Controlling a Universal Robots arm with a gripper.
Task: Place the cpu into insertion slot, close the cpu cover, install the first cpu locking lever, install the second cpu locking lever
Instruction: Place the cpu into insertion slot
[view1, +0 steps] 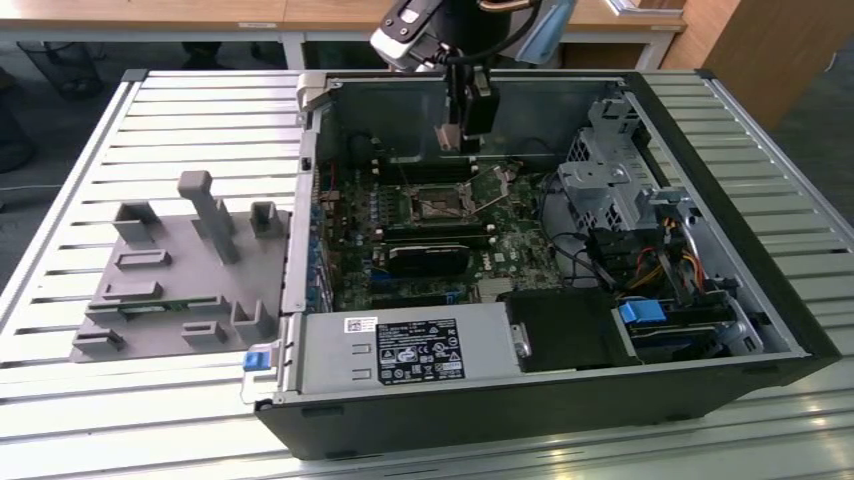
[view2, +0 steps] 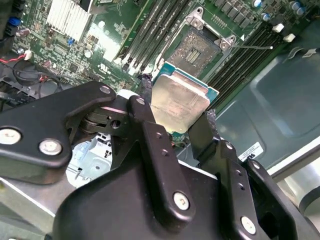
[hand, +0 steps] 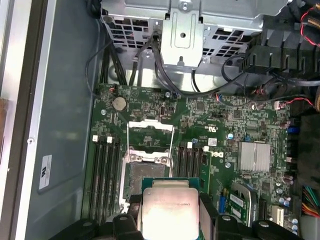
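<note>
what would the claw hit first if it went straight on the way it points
Likely the open slot or its rim, with the held cpu touching first; depth is unclear, so it may land just beside it.

The cpu hangs over the motherboard, just beside the insertion slot.

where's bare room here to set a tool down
Bare table slats border the grey fixture on its near and far sides, at the exterior view's left. Inside the computer case it is crowded: motherboard, cables, pincer holding the cpu.
</note>
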